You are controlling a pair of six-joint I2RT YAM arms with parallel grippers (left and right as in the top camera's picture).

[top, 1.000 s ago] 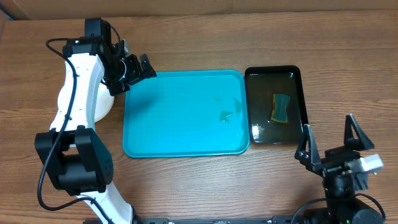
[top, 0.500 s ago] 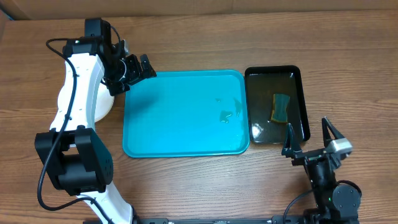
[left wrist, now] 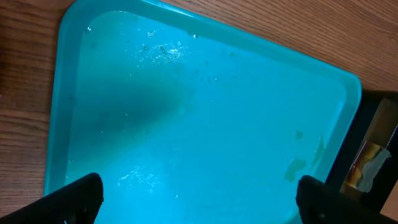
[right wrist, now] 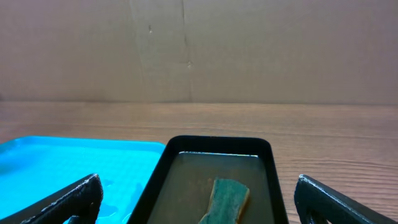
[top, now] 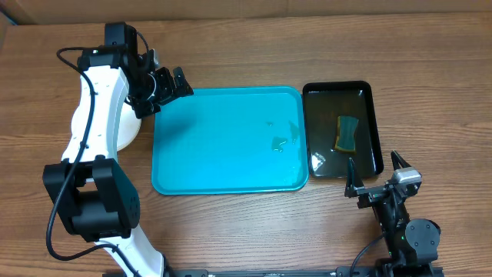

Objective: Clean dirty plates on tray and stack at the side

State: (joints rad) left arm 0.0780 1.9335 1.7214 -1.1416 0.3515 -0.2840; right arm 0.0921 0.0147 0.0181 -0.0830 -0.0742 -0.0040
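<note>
The turquoise tray (top: 231, 177) lies in the middle of the table with nothing on it but wet smears; it also fills the left wrist view (left wrist: 205, 112). A white plate (top: 129, 132) shows as a curved edge left of the tray, mostly hidden under my left arm; I cannot tell how many plates are there. My left gripper (top: 175, 83) is open and empty above the tray's far left corner, fingertips apart in the left wrist view (left wrist: 202, 202). My right gripper (top: 374, 175) is open and empty at the front right, near the black tray's near end (right wrist: 208, 202).
A glossy black tray (top: 337, 85) with murky water stands right of the turquoise tray and holds a green-and-yellow sponge (top: 347, 133). The black tray (right wrist: 217, 141) and sponge (right wrist: 227, 198) also show in the right wrist view. A cardboard wall runs along the back.
My right arm has drawn back toward the front edge and shifted left, its gripper still open. My left arm has not moved.
</note>
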